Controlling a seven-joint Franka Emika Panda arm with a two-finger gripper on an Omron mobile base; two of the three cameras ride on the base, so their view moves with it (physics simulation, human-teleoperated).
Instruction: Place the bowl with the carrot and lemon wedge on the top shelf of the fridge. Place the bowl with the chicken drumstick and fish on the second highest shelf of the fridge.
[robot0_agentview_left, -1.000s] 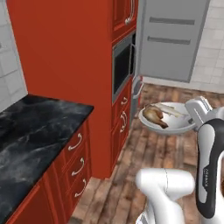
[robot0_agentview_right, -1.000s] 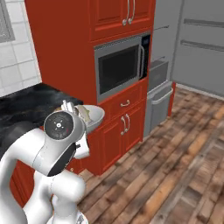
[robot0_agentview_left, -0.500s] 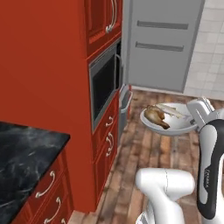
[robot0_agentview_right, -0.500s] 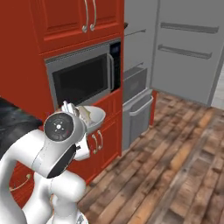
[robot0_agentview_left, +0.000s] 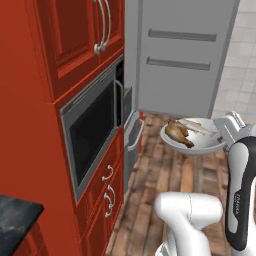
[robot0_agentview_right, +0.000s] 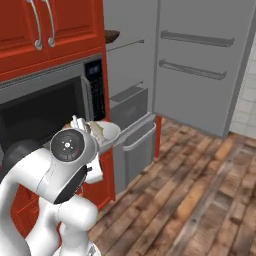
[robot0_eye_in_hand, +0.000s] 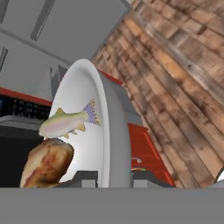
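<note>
Two-finger dark gripper (robot0_eye_in_hand: 114, 176) clamped on rim of round white bowl (robot0_eye_in_hand: 94, 127), browned lumpy drumstick (robot0_eye_in_hand: 46, 162) and slim pale fish (robot0_eye_in_hand: 68, 121) inside, carried above wooden plank floor (robot0_agentview_left: 165, 175) beside open grey fridge (robot0_agentview_right: 130, 75)

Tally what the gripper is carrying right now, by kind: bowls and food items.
Bowls: 1, the white bowl, its rim clamped in the gripper
Chicken drumsticks: 1
Fish: 1
Total: 3
</note>
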